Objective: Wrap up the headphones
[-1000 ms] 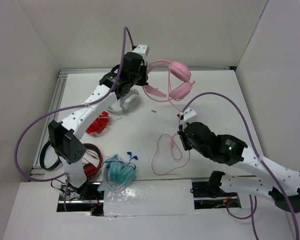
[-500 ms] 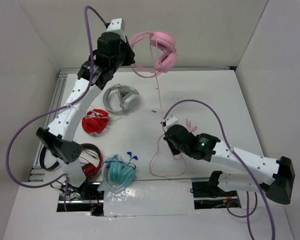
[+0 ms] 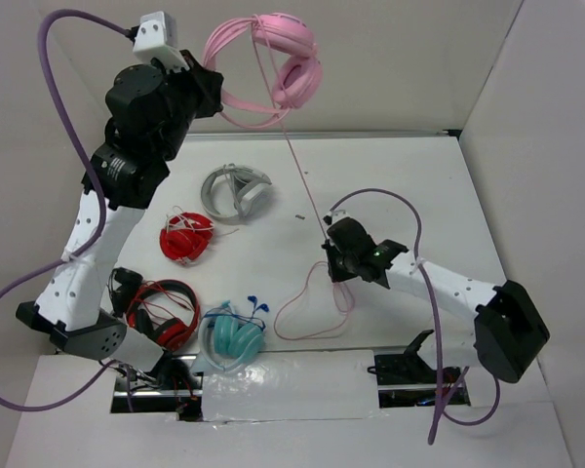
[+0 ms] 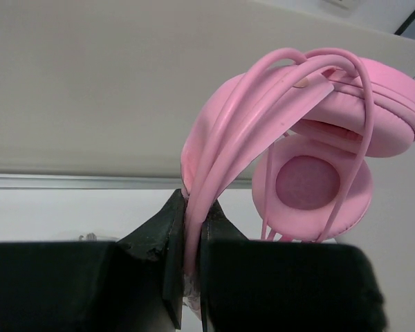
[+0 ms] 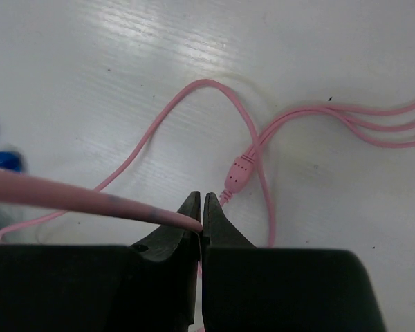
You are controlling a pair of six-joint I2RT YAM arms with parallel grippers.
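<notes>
1. Top external view: your left arm [image 3: 107,195] is holding the pale-pink headphones [image 3: 278,58] high in the air, beyond the far left part of the table [image 3: 419,175] and well above it.
2. Over the last second you have been lifting them up and leftward, away from the far middle of the table. Your right arm [image 3: 439,283] has been coming down and slightly leftward, to low over the surface.
3. As a result, the thin pink cable [image 3: 302,171] is now stretching in a straight, tight line from the earcups down to the right jaws. A slack loop [image 3: 312,312] is lying on the table nearer you.
4. In the left wrist view, the left jaws are clamping narrowly on the headband [image 4: 249,117], with several cable strands running along it.
5. In the right wrist view, the right jaws are pinching shut on the cable, just beside its small moulded splitter [image 5: 239,168].
6. That tension is probably setting up another turn; with so much cable loose, the wrapping is looking only partly done.
7. No brand, label or readable writing is showing anywhere.
</notes>
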